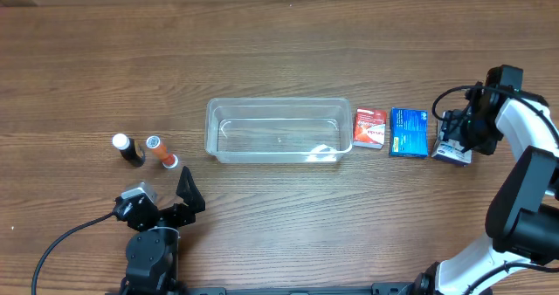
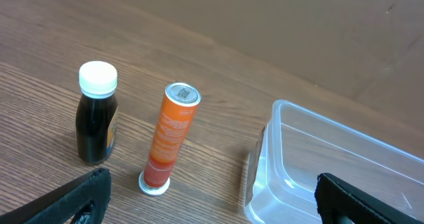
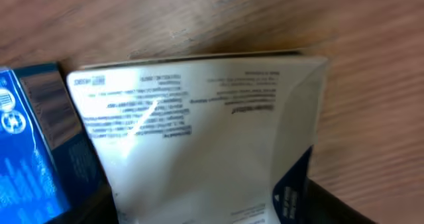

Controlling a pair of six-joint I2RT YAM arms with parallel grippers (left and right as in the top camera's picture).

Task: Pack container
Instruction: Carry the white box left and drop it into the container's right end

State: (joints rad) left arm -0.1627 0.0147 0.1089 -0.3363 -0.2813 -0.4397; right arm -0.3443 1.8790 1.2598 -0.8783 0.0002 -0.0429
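Brown wood-grain table (image 1: 279, 42); L claw (image 2: 212, 187) spread nr clear container (image 1: 278, 101), R claw (image 1: 456, 138) pinching white packet (image 3: 199, 131).

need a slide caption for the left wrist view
Open left fingers frame a dark white-capped bottle, an orange tube and the clear container corner.

L wrist: container (image 2: 271, 164) cut off at edge; R wrist: white packet (image 3: 199, 138) print blurred.
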